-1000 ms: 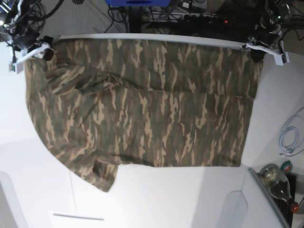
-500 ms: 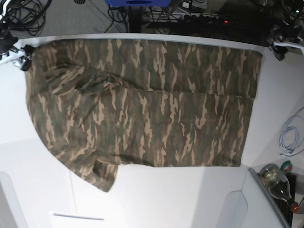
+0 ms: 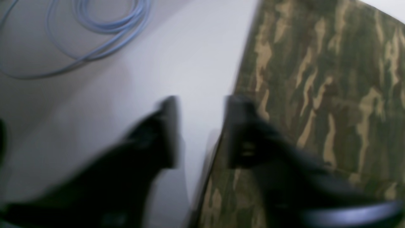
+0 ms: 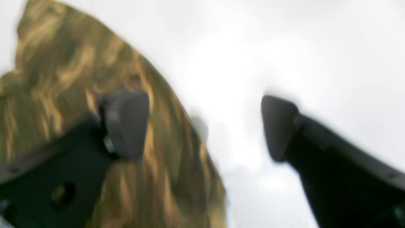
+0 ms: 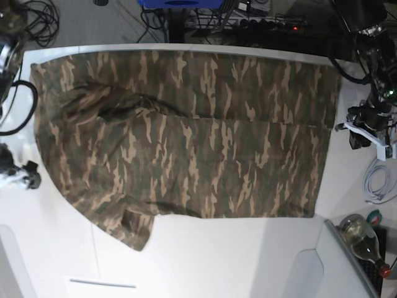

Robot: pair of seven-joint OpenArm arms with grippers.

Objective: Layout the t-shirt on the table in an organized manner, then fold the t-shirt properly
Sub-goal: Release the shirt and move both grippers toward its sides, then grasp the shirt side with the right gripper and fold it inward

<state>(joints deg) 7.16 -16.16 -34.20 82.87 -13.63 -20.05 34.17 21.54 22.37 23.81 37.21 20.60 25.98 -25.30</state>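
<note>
The shirt (image 5: 186, 136) lies spread out on the table (image 5: 217, 261), with one edge along the far side; a sleeve pokes out at the near left. It looks soft, light and floppy, so we think it will sag and wrinkle if we lift it by one spot; we should pinch two corners of an edge together. Our left gripper (image 3: 201, 129) is just off the shirt's right edge, jaws a little apart, holding nothing; our right gripper (image 4: 202, 126) is wide open and empty at the left edge.

Left claw (image 3: 201, 131), jaws slightly apart, hovers just off the t-shirt's right edge above the table (image 3: 177, 57).
</note>
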